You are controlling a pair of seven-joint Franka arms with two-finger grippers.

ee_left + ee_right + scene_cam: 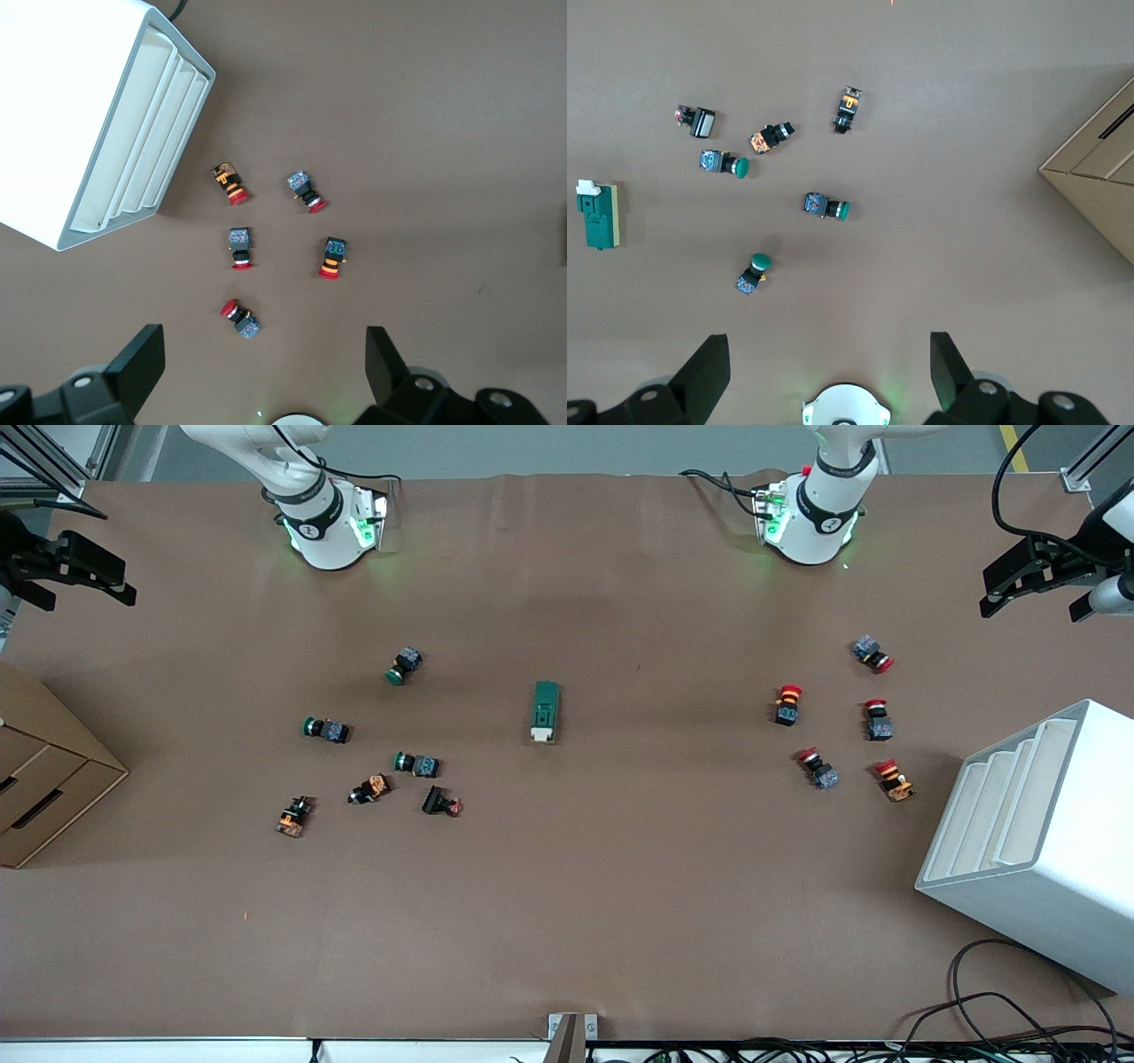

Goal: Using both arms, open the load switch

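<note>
The load switch [546, 711] lies mid-table, well clear of every edge, open brown surface around it. Left gripper [1045, 580] and right gripper [66, 571] wait over the table's 2 end edges, fingers apart.

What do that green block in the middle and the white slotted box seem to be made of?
The load switch looks like moulded plastic: matte dark-green body with a white lever piece at the end nearer the front camera. The white slotted box seems smooth plastic or painted metal, with even, faintly glossy walls; which one is not clear.
</note>
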